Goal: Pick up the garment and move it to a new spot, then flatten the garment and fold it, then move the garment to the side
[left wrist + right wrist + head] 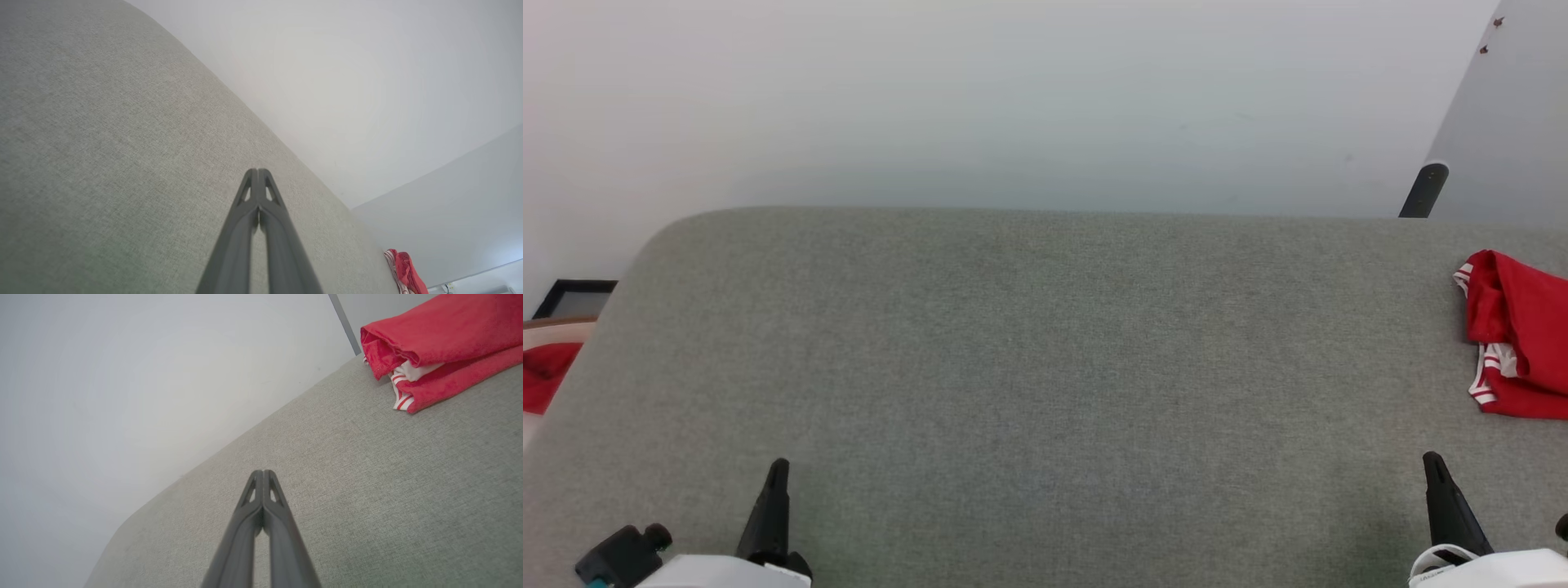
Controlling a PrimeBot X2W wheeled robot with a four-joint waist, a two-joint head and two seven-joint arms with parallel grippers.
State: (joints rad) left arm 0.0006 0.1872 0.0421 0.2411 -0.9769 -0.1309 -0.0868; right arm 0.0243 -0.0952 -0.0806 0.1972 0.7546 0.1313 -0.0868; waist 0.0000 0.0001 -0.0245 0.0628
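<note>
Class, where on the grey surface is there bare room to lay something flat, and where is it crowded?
Bare: the grey surface from left gripper across to right gripper, back to the wall-side edge. Crowded: only the right edge, where the garment lies bunched.

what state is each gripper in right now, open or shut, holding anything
left gripper: closed, holding nothing.
right gripper: closed, holding nothing; the garment lies apart from it.
</note>
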